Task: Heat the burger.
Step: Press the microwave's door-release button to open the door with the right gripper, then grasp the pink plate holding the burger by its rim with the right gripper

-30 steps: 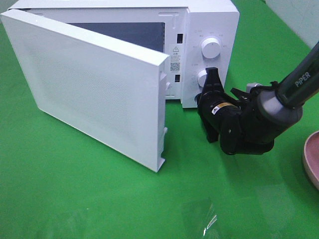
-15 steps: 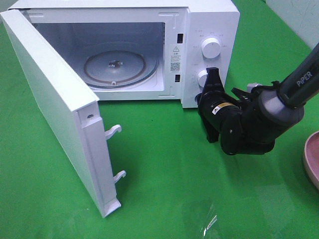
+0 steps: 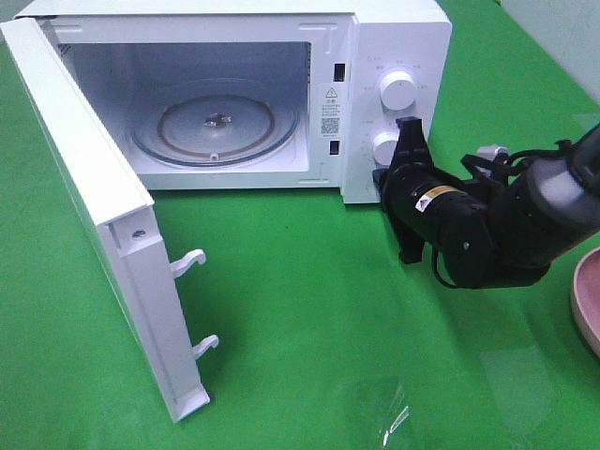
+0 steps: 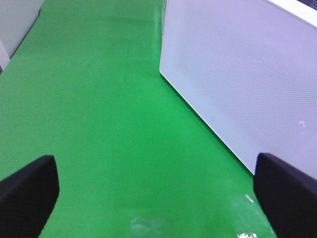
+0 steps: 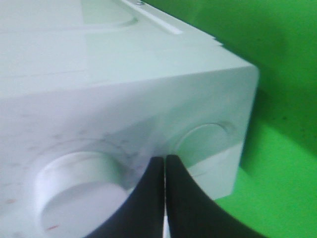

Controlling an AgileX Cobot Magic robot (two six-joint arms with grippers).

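Clearly the opening step is done: the microwave (image 3: pixel 394 37) on the green table (image 3: pixel 300 328) has its door (image 3: pixel 84 187) standing wide open, hinged out on the left side of the high view with its two latch hooks showing. The cavity is exposed and the glass turntable (image 3: pixel 216 127) inside is bare — nothing has been loaded.

The right gripper (image 3: pixel 411 127) is at the control panel, its jaws pressed together and holding nothing. It sits just beside the lower knob (image 3: pixel 385 148); from the wrist view the closed fingertips (image 5: pixel 157 171) lie close against the white front face between the two dials, though I cannot tell whether they touch it. The left gripper (image 4: pixel 158 183) has its jaws spread fully apart and empty, hanging above the table near the outer face of the door.

The burger shows in none of the views. Only a sliver of a pink plate (image 3: pixel 586 300) is visible at the far right edge of the table, and that sliver is bare; the rest of it lies out of frame, so the burger may well be there.

By my reckoning the task is at an early stage — door open, and everything else left: fetch the burger, set it on the turntable, shut the door, then turn a dial to start the heating.
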